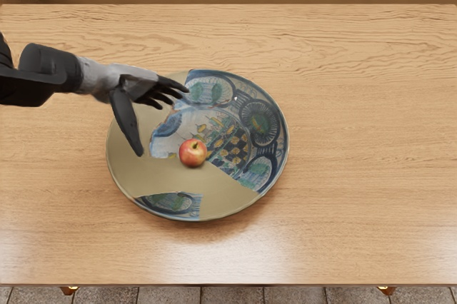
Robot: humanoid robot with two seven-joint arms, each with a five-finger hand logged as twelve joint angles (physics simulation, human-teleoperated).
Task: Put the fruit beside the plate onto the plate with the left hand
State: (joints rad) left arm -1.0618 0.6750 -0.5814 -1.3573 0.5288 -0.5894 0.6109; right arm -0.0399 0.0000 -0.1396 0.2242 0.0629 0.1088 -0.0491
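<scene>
A small red and yellow apple (192, 153) lies on the plate (271, 122), a little left of its middle. The plate is large and round, with blue and beige patterned patches. My left hand (146, 104) comes in from the left edge and hovers over the plate's upper left rim. Its dark fingers are spread and hold nothing; the thumb (128, 124) points down toward the plate. The hand is apart from the apple, up and to its left.
The plate sits on a light wooden table (357, 61) that fills the view. The table's front edge (228, 284) runs along the bottom, with floor below it.
</scene>
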